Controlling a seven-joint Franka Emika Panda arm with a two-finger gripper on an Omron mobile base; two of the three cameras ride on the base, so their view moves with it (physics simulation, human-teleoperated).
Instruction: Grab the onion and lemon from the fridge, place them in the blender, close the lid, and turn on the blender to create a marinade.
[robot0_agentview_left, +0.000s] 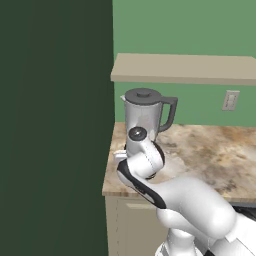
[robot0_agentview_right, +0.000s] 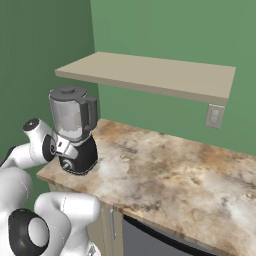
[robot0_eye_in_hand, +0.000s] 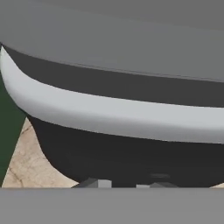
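One blender (robot0_agentview_right: 74, 131): stands upright at the counter's (robot0_agentview_right: 170, 175) near-left corner, long axis vertical, dark side handle (robot0_agentview_left: 169, 113) pointing right along the wall.
Lid (robot0_agentview_left: 143, 94): seated flat on the jug's mouth, centre knob up.
Black base (robot0_eye_in_hand: 131, 157): close against the hand camera; its knob is hard to make out.
Gripper (robot0_eye_in_hand: 124, 184): pressed up to the base; only the fingertips (robot0_eye_in_hand: 97, 183) show, a narrow gap between them, holding nothing visible.
Jug contents: cannot tell.

You are seeing blender (robot0_agentview_right: 74, 131): clear grey jug, black base just ahead of the hand | lid (robot0_agentview_right: 68, 92): dark grey | counter (robot0_agentview_right: 175, 175): mottled beige-brown stone showing under the hand | wall (robot0_agentview_right: 165, 35): green | shelf (robot0_agentview_right: 150, 72): tan
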